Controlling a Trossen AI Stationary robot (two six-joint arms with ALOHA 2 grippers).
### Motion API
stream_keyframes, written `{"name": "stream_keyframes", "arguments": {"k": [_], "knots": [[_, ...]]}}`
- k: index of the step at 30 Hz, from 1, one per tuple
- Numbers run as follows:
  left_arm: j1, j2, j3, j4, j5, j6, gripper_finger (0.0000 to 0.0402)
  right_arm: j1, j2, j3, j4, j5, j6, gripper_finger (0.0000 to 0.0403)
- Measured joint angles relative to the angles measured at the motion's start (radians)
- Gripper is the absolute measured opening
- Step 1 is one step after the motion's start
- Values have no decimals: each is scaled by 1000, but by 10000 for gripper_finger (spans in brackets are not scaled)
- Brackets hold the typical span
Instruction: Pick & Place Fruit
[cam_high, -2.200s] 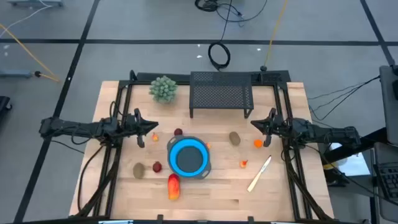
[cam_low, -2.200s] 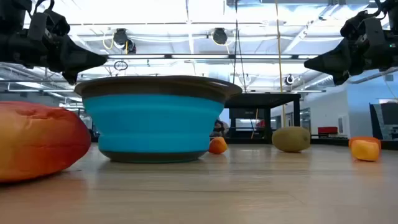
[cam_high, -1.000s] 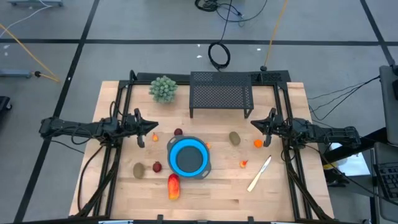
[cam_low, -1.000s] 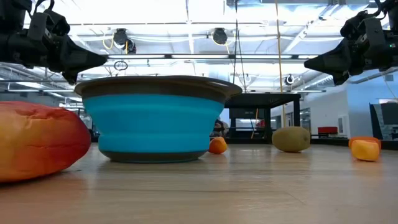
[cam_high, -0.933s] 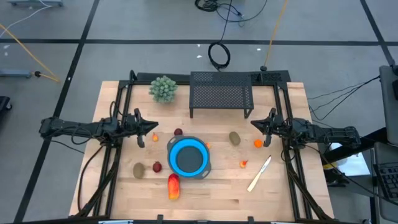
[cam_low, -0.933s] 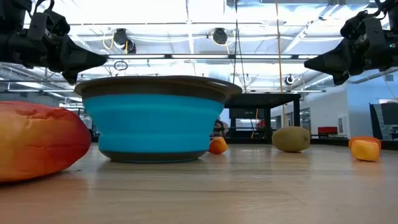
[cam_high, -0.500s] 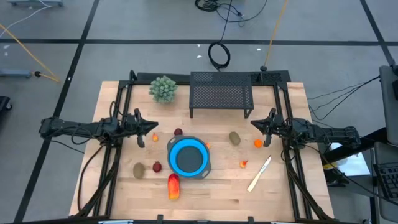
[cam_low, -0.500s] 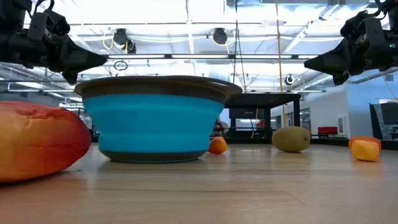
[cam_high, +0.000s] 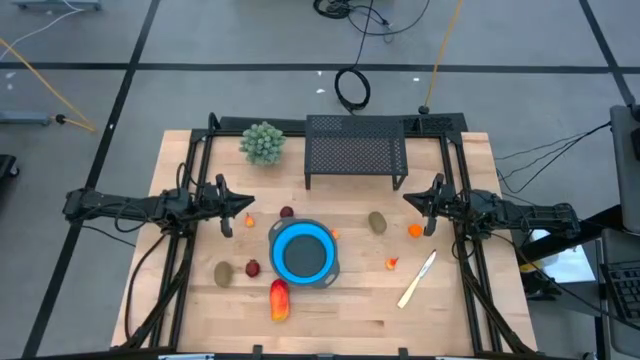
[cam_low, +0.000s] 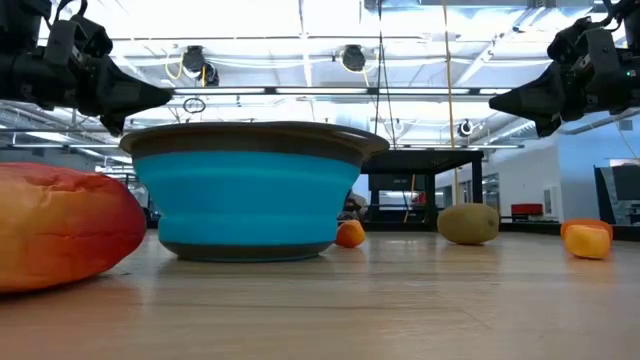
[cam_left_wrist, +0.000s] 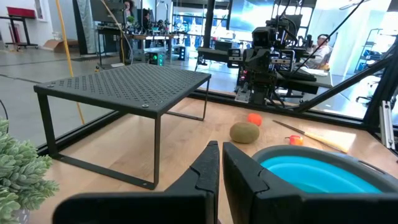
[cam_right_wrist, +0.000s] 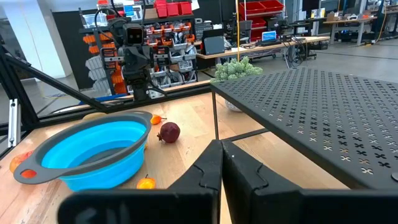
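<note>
A: left gripper (cam_high: 243, 203) hangs over the table's left side, fingers pressed together, holding nothing; right gripper (cam_high: 410, 200) mirrors it on the right, also closed and empty.

B: fruit? All loose around the blue bowl (cam_high: 303, 251); red-yellow oblong (cam_high: 279, 299) in front of it, dark red ball (cam_high: 253, 267) and brown oval (cam_high: 223, 272) to its left, orange piece (cam_high: 415, 230) near the right gripper.

A: risk, probably: jaws descending closed would knock small round pieces rolling; the knife (cam_high: 417, 279) lies close to the orange bits.

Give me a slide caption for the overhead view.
Both arms wait at the table's sides, left pincer and right pincer shut, fruit scattered around an empty blue bowl.
</note>
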Motion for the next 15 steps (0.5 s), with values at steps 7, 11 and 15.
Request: {"name": "stream_keyframes", "arguments": {"k": [7,11,15], "knots": [[0,0,0,0,0,0,19,0,0,0,12,0,0,0],[0,0,0,0,0,0,19,0,0,-1,78,1,0,0],[0,0,0,0,0,0,19,0,0,-9,171,0,14,0]]}}
